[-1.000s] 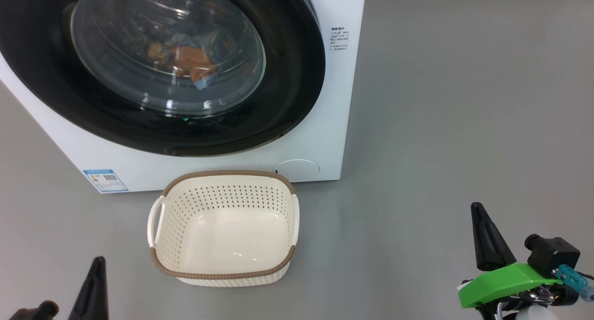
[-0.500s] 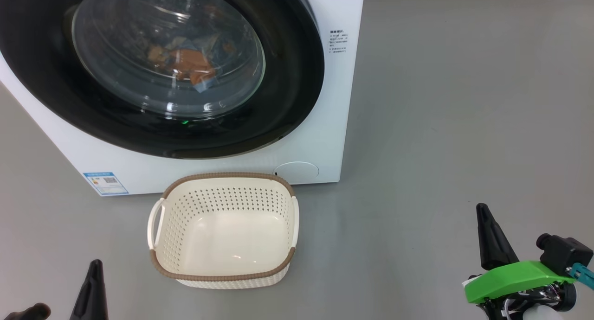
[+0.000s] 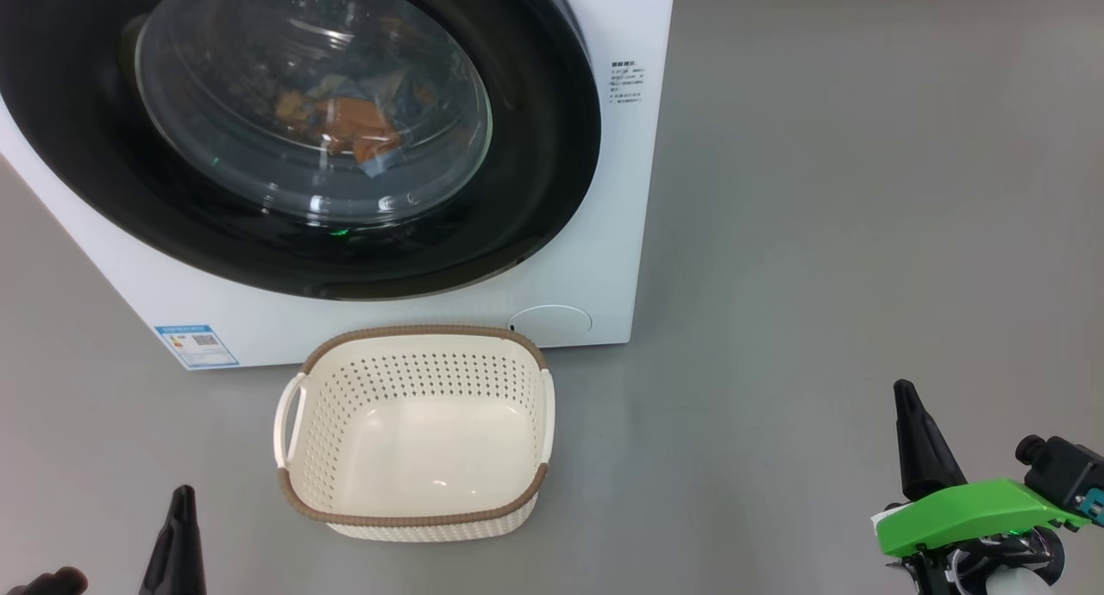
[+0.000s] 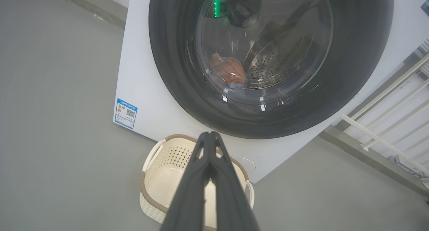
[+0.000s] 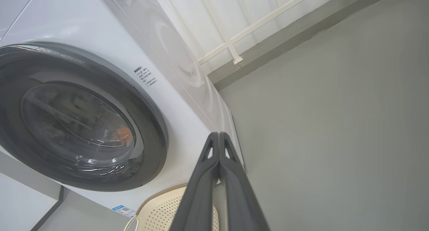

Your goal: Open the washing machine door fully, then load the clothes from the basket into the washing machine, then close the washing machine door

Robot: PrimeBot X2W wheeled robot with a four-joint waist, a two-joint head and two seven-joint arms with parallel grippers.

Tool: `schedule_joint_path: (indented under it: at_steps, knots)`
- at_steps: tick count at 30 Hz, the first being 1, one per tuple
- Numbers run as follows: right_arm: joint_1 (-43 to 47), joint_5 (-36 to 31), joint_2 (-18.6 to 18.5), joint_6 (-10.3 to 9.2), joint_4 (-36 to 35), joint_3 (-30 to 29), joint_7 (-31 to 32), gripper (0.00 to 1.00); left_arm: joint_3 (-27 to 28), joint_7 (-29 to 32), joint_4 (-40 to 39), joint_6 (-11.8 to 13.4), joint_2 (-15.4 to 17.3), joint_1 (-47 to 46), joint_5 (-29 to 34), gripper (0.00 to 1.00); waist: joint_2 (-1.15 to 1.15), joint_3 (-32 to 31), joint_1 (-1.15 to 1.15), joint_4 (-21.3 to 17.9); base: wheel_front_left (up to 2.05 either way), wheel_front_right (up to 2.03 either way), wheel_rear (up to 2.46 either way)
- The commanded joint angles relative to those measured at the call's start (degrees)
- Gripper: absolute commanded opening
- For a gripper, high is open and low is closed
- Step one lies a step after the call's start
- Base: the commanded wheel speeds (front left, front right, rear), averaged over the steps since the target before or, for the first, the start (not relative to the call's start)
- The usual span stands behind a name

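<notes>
- Head view: the washing machine point(image 3: 604, 259) is seen at 11 o'clock, and the washing machine door point(image 3: 543, 190) is shut flush against its white front. The clothes point(image 3: 358, 129) are seen through the glass, inside the drum. The basket point(image 3: 414, 519) is set on the grey floor point(image 3: 819, 233) at 6 o'clock from the door, just beside the machine's foot, with its cream bottom laid bare. The left gripper point(image 3: 182, 496) is found at 7 o'clock and the right gripper point(image 3: 903, 390) at 4 o'clock. Each is shown as one dark spike, closed on nothing, well apart from the basket.
- Left wrist view: the left gripper's fingers are pressed together tip to tip, with nothing caught between them. The basket is partly hidden behind them at 6 o'clock. The door is seen at 12 o'clock, with the clothes low in the drum behind the glass. A blue label point(image 4: 126, 113) is placed at 9 o'clock and a white railing point(image 4: 385, 144) at 4 o'clock.
- Right wrist view: the right gripper's fingers are likewise closed on nothing. The shut door is seen at 9 o'clock, the basket's rim at 7 o'clock and bare floor at 3 o'clock.
</notes>
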Motion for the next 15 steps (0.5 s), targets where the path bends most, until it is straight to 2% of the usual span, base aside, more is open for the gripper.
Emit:
schedule_joint_path:
  at_steps: [1, 15]
  knots:
    - [-1.3, 2.33, -0.57, -0.04, -1.7, -0.17, 0.4, 0.0, 1.16, 0.5, -1.84, 0.01, 0.67, -1.94, -2.17, 0.0, 0.0, -0.07, 0.0, -0.02, 0.0, 0.0, 0.0]
    - [-1.32, 10.39, -0.6, -0.06, -2.04, -0.7, 2.61, 0.0, 1.68, 2.69, -2.18, 0.01, -0.39, -2.44, -9.45, 0.0, 0.0, -0.52, 0.0, -0.14, 0.0, 0.0, 0.0]
